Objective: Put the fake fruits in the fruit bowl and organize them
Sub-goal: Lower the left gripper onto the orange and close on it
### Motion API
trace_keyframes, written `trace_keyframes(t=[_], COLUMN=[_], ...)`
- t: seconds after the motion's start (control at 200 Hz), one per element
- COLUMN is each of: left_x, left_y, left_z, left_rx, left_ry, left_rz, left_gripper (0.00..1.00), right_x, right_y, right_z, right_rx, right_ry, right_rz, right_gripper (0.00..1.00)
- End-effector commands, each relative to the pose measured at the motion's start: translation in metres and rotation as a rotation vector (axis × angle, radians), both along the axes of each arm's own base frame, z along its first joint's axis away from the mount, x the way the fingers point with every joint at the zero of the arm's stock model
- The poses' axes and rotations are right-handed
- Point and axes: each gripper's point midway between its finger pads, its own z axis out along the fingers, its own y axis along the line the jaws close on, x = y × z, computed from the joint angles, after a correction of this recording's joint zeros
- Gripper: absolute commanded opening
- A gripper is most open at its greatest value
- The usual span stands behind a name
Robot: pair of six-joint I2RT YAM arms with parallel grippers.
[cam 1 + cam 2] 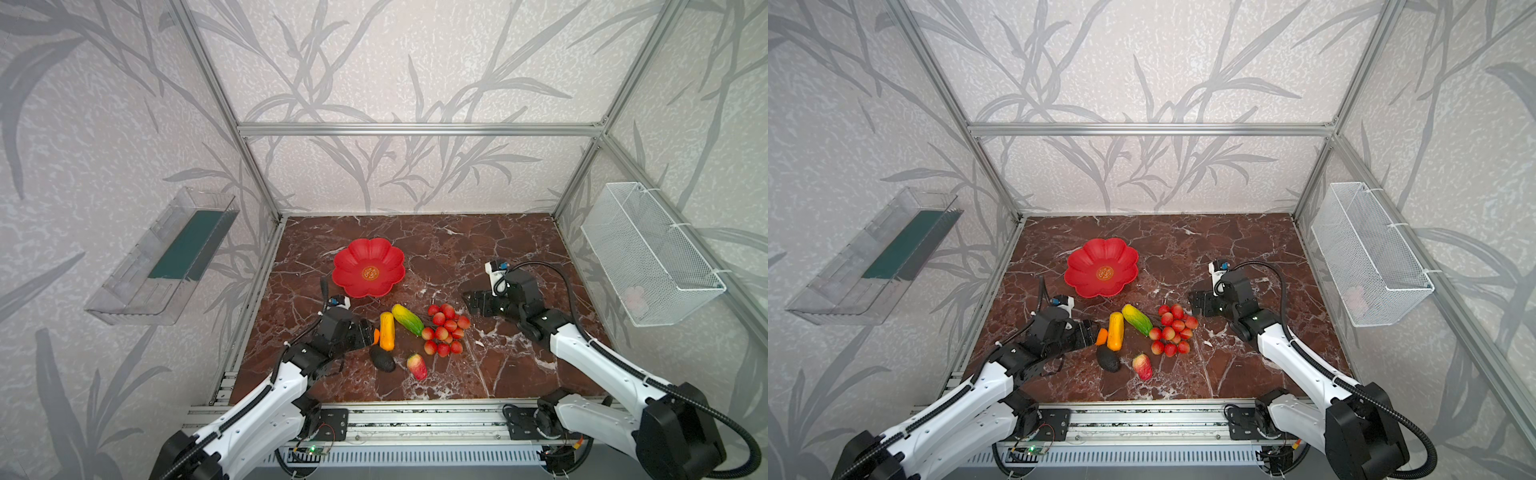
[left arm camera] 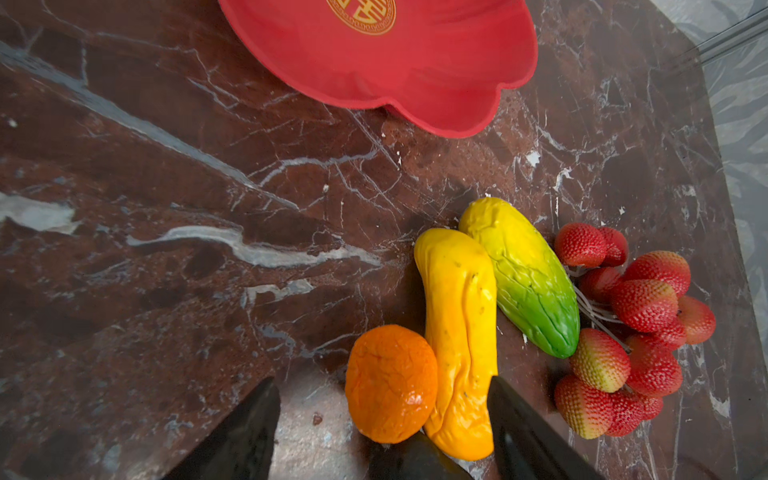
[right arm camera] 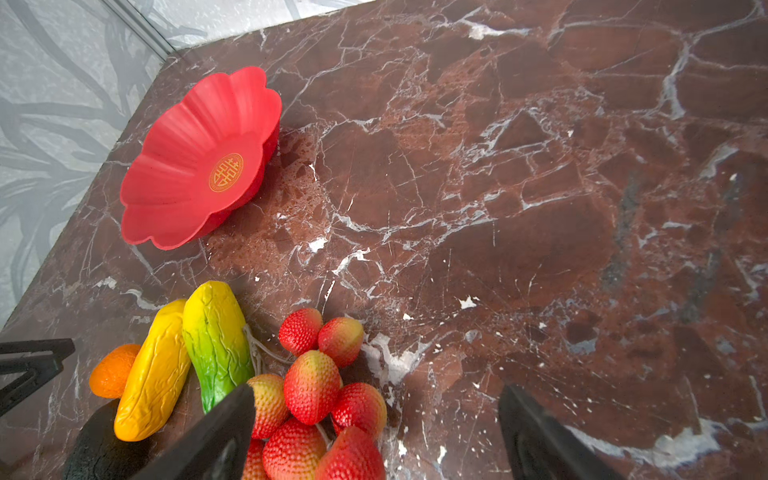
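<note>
The red flower-shaped fruit bowl [image 1: 353, 259] [image 3: 174, 137] sits empty at the back left of the marble table. In front of it lie the fake fruits: a tiny orange [image 1: 376, 336] [image 2: 390, 382], a yellow-orange oblong [image 1: 387, 331] [image 2: 457, 316], a yellow-green oblong [image 1: 407, 319], a dark avocado [image 1: 382, 358], a red-pink strawberry-like piece [image 1: 417, 366] and a bunch of small red balls [image 1: 445, 332] [image 3: 311, 386]. My left gripper [image 1: 371, 335] [image 2: 382, 382] is open, low at the table, its jaws straddling the orange and the oblong's end. My right gripper [image 1: 471, 301] [image 3: 376, 388] hangs open just right of the bunch.
A clear plastic tray [image 1: 166, 257] is fixed to the left wall and a white wire mesh basket [image 1: 648, 253] to the right wall. Aluminium frame posts stand at the table's corners, and a metal rail [image 1: 415, 419] runs along its front edge.
</note>
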Motion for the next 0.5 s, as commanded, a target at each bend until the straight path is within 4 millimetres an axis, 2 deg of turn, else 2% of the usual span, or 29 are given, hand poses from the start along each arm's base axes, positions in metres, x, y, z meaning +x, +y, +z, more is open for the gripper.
trace_keyframes(t=[0.0, 0.215, 0.495], left_x=[0.002, 0.004, 0.006], left_y=[-0.002, -0.011, -0.008], left_z=[-0.008, -0.017, -0.032], left_rx=[-0.004, -0.003, 0.035], left_ry=[0.008, 0.014, 0.05], left_rz=[0.034, 0.033, 0.062], left_gripper=[0.79, 0.77, 0.71], right_x=[-0.008, -0.01, -0.011], right_y=[0.001, -0.001, -0.001], right_z=[-0.004, -0.005, -0.007], right_rx=[0.014, 0.02, 0.015], right_ry=[0.014, 0.009, 0.006], right_rz=[0.005, 0.002, 0.002], right_gripper=[0.92, 0.92, 0.92])
